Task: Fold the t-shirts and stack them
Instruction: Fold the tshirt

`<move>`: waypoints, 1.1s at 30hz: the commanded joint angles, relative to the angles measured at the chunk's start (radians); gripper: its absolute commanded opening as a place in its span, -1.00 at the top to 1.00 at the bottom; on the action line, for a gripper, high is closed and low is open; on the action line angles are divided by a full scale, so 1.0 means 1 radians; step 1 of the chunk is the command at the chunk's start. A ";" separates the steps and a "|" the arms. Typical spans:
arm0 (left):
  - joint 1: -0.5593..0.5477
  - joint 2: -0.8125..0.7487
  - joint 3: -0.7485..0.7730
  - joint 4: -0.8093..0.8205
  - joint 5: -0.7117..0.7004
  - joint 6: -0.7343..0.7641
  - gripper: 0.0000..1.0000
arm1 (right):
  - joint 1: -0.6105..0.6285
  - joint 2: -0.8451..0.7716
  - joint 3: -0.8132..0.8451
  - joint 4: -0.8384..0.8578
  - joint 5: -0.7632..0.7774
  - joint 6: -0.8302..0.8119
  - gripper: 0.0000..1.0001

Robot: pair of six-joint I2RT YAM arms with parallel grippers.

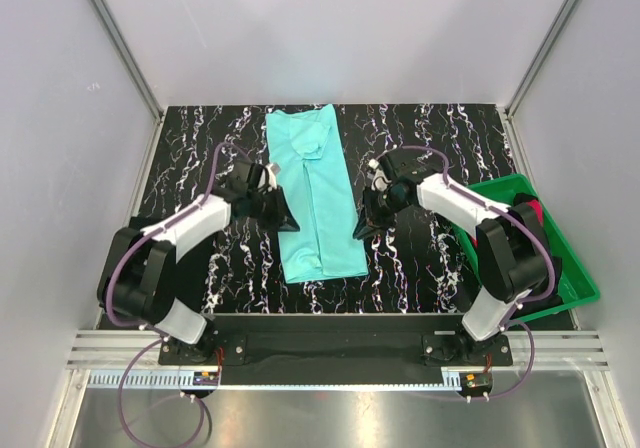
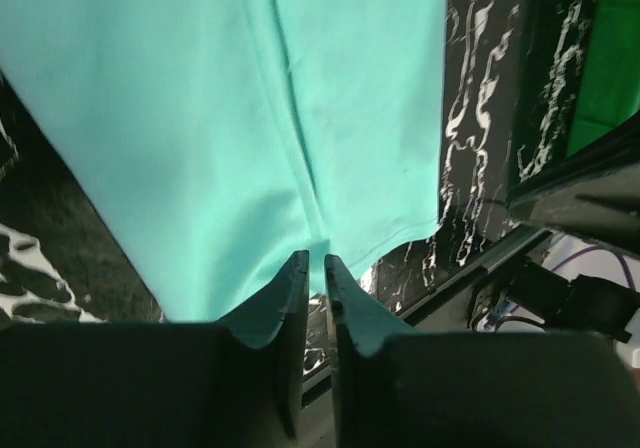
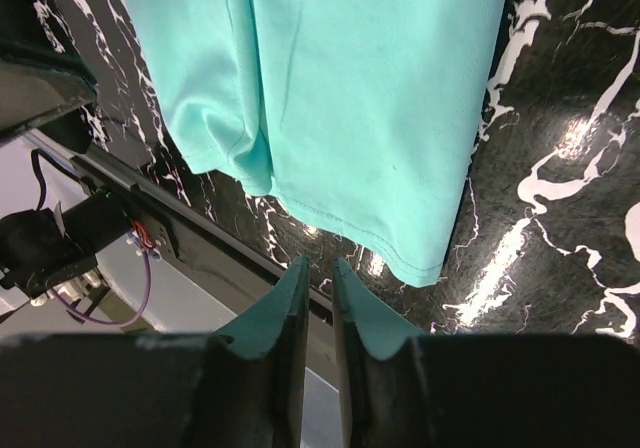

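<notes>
The left tool [image 1: 283, 208] is seen at the left edge of the turquoise shirt [image 1: 312, 193], about halfway along it. In the left wrist view its fingers [image 2: 290, 298] are pressed almost together, with only a thin dark slit left between them. The tips of the left tool [image 2: 312, 260] are placed at the left edge of the turquoise shirt [image 2: 200, 118]. No cloth can be made out in the slit, and it cannot be told whether the edge is touched.

The shirt is laid flat in the middle of the black marbled mat [image 1: 430, 138]. It is folded lengthwise into a long narrow strip that runs from the far edge of the mat toward the near edge, and a sleeve is turned in on top near the far end.

The right tool [image 1: 362, 226] is held just beside the right edge of the strip, near its lower end. In the right wrist view the tool [image 3: 319, 265] is shown with fingers pressed together and nothing pinched. Its tips are over bare mat, just short of the shirt's edge [image 3: 370, 88].

At the far right a green tray [image 1: 575, 288] is set on the mat. A red-pink cloth [image 1: 533, 208] is seen in it, partly hidden by the right arm.
</notes>
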 commanded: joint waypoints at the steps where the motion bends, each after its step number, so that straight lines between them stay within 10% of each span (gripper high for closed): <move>1: -0.040 -0.086 -0.053 0.057 -0.101 -0.039 0.74 | 0.005 -0.037 -0.046 0.055 -0.063 0.013 0.60; 27: -0.253 0.162 -0.161 0.312 0.028 -0.171 0.86 | 0.003 -0.053 -0.187 0.179 -0.091 0.085 0.85; 33: -0.256 -0.031 -0.103 0.176 -0.009 -0.134 0.40 | 0.003 -0.019 -0.183 0.201 -0.123 0.080 0.79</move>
